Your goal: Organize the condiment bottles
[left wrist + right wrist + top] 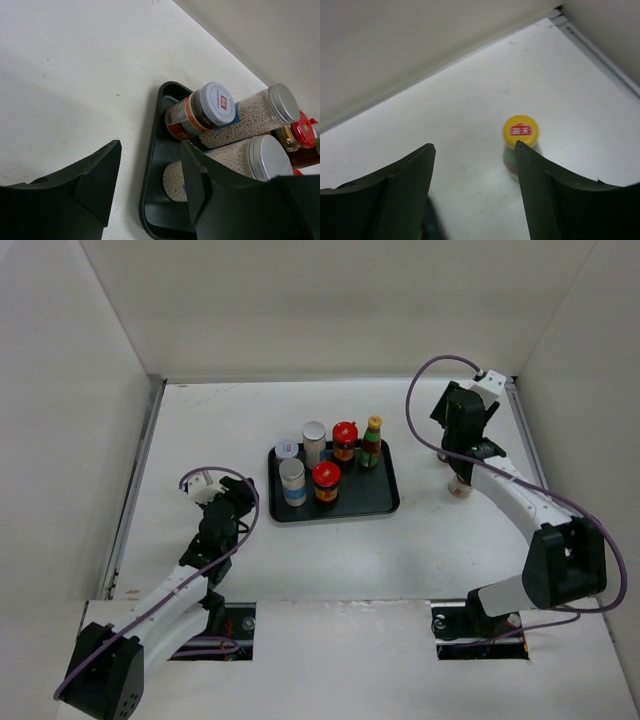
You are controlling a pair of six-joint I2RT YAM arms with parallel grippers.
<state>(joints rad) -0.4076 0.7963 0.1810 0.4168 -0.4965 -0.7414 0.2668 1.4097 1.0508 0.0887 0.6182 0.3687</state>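
Condiment bottles [326, 480]: none sat in the left gripper [150, 150], its fingers parted and empty near the black tray [386, 502]. Six stood upright on that tray. Rightward, the right gripper [474, 146] gaped, a yellow-capped bottle [520, 131] just beyond on the table [300, 560].

— What encloses the space?
— Plain white panels: a back wall [330, 300] at 12 o'clock, side walls [60, 420] at 9 and 3.
— And underneath?
— A white tabletop [230, 550], evenly lit, with a metal rail [133, 490] along its 9 o'clock edge.
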